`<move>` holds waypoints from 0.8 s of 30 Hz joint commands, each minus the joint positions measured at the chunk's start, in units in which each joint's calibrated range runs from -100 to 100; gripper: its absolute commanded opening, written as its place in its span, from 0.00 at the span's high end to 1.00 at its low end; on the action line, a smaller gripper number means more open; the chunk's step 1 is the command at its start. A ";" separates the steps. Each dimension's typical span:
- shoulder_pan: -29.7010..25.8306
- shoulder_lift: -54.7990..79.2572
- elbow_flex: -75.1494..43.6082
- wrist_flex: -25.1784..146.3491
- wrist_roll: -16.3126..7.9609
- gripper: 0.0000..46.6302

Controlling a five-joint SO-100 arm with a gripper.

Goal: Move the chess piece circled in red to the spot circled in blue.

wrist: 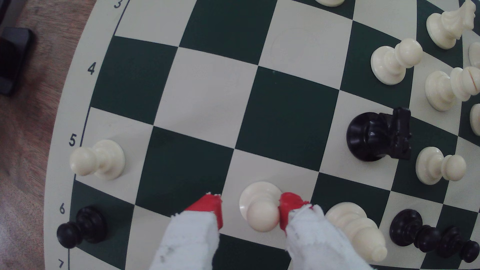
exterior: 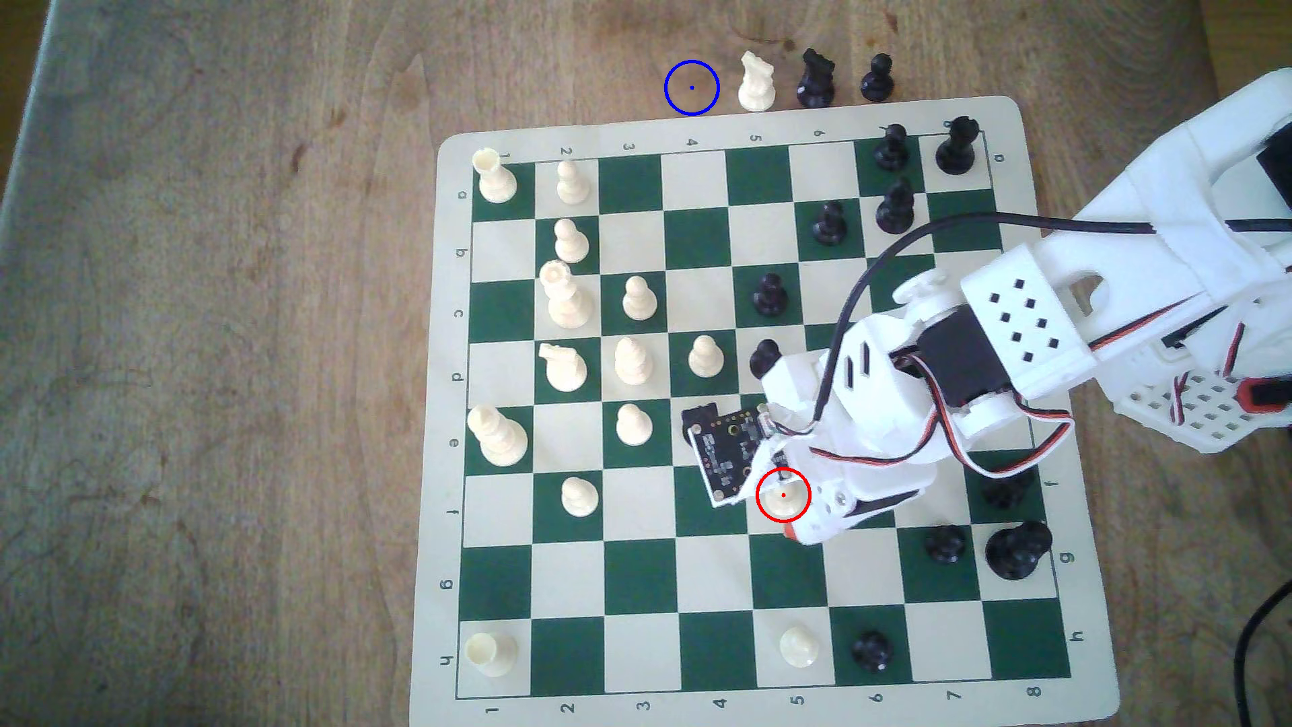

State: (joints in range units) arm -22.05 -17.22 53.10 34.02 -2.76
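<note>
I see my end effector (wrist: 250, 210) open w/ red tips straddling the red-circled pawn (wrist: 260, 206), one tip touching its head, other apart, pawn on a cream sq of the chessboard (exterior: 720, 126), blue-circled spot (exterior: 691, 87) just off the board on the tabletop (exterior: 210, 279).

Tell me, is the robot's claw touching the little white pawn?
Touching on one side. In the wrist view, one red fingertip presses the pawn while the other stands clear; the gripper isn't closed yet.
</note>
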 commanded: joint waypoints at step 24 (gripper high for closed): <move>18.02 -18.18 -19.37 14.22 -0.39 0.99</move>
State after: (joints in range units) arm -8.48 -28.95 40.99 45.10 -3.59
